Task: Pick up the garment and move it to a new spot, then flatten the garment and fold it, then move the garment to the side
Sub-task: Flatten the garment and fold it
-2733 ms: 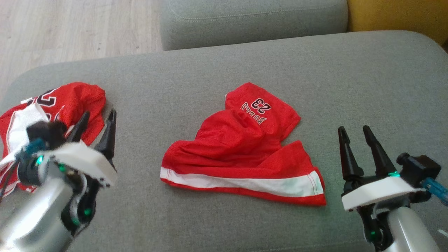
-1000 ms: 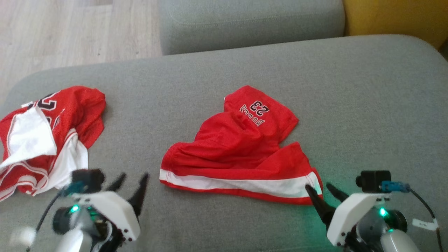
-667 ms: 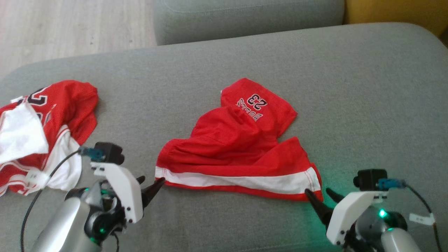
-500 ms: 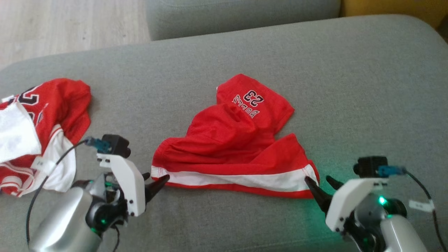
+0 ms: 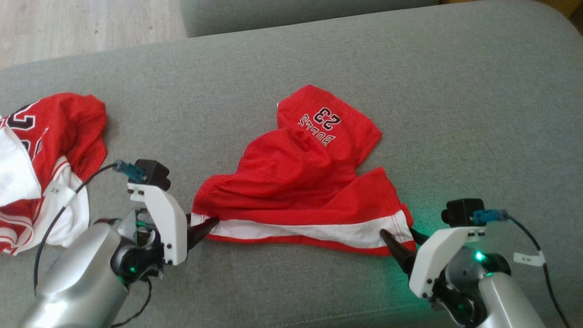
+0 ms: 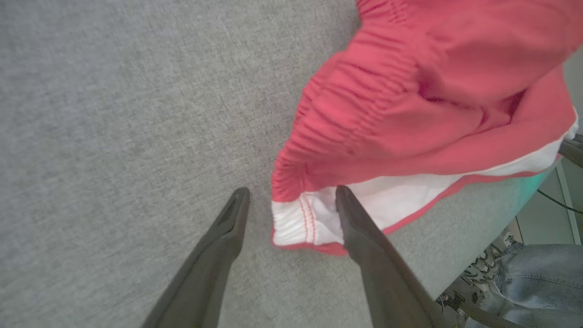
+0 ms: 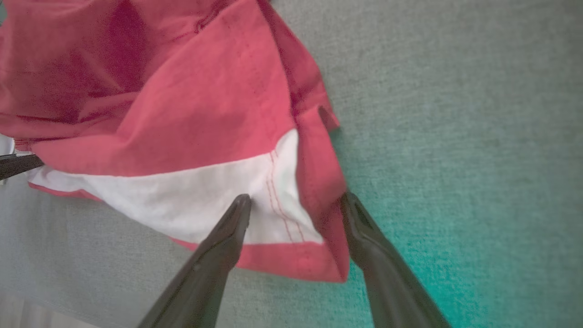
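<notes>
A pair of red mesh sports shorts (image 5: 300,182) lies crumpled near the middle of the wide grey fabric sofa cushion (image 5: 455,91). One leg points away from the robot and carries the number 23 (image 5: 329,117) above a line of black-and-white lettering, both upside down in the head view. The other leg is folded over towards the right. A broad white stripe with a thin red edge (image 5: 309,230) runs along the near side of the shorts, from the left corner to the right. In the left wrist view the red cloth (image 6: 410,91) bunches into a gathered elastic waistband (image 6: 346,105) just above that corner.

The left jaws are parted and grip nothing. One dark finger (image 6: 218,255) is on the bare cushion and the other lies over the white stripe, so the corner sits between them. The right jaws are equally parted and empty, straddling the far corner of the shorts (image 7: 182,91). One finger (image 7: 218,255) is over the white band, the other at the red hem's outer edge.

A second red-and-white jersey (image 5: 59,136) lies heaped at the cushion's left end, well apart.
</notes>
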